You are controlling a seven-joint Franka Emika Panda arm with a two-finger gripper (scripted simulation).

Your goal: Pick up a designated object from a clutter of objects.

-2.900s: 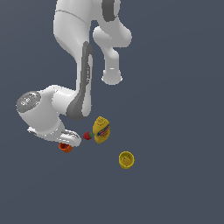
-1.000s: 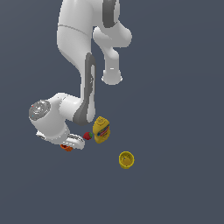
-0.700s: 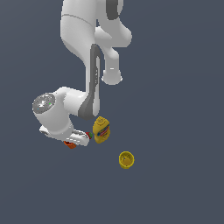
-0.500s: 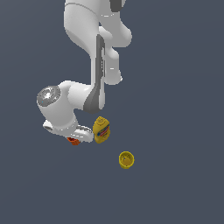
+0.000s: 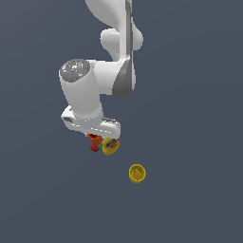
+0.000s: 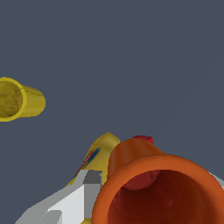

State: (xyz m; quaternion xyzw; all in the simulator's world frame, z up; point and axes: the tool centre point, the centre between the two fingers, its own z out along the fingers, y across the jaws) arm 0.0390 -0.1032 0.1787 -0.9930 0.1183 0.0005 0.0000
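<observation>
Mostly hidden under the arm, pincer [image 5: 96,138] clamped on orange cup [image 6: 159,190], strawberry [image 6: 143,140] half-covered.

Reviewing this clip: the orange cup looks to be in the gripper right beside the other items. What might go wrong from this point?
1. The orange cup fills the lower right of the wrist view, but only one finger shows clearly beside it, so the grip may be shallow and the cup could slip.
2. The mustard bottle and strawberry sit right against the cup; moving sideways could knock them.
3. The yellow cup lies well apart, so it looks safe.
</observation>
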